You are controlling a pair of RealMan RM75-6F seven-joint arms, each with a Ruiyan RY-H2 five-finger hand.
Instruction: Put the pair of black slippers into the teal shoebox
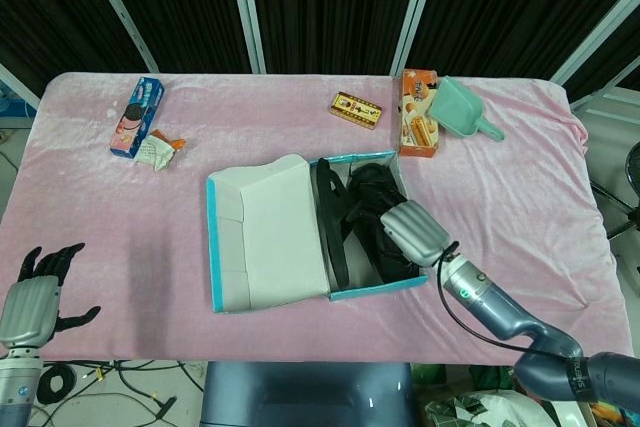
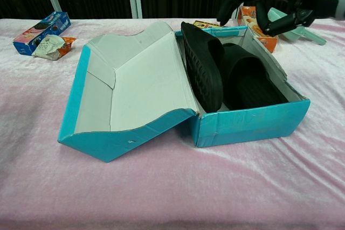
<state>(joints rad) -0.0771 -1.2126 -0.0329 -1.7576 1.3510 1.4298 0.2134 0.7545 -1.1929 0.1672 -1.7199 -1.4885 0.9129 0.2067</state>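
Observation:
The teal shoebox (image 1: 378, 291) (image 2: 248, 124) lies mid-table with its lid (image 1: 270, 232) (image 2: 140, 79) folded open to the left. Both black slippers are inside it. One slipper (image 1: 330, 212) (image 2: 202, 68) stands on its edge against the lid side. The other slipper (image 1: 375, 197) (image 2: 250, 82) lies flat beside it. My right hand (image 1: 415, 232) (image 2: 272, 1) hovers above the box's right half, fingers spread, holding nothing and touching neither slipper. My left hand (image 1: 40, 292) stays at the table's near left corner, fingers apart and empty.
A blue cookie box (image 1: 138, 117) (image 2: 42, 28) and a crumpled wrapper (image 1: 158, 150) (image 2: 51, 47) lie at the far left. A yellow snack pack (image 1: 357, 109), an orange box (image 1: 418, 125) (image 2: 259, 25) and a teal scoop (image 1: 462, 112) (image 2: 302, 33) sit behind the shoebox.

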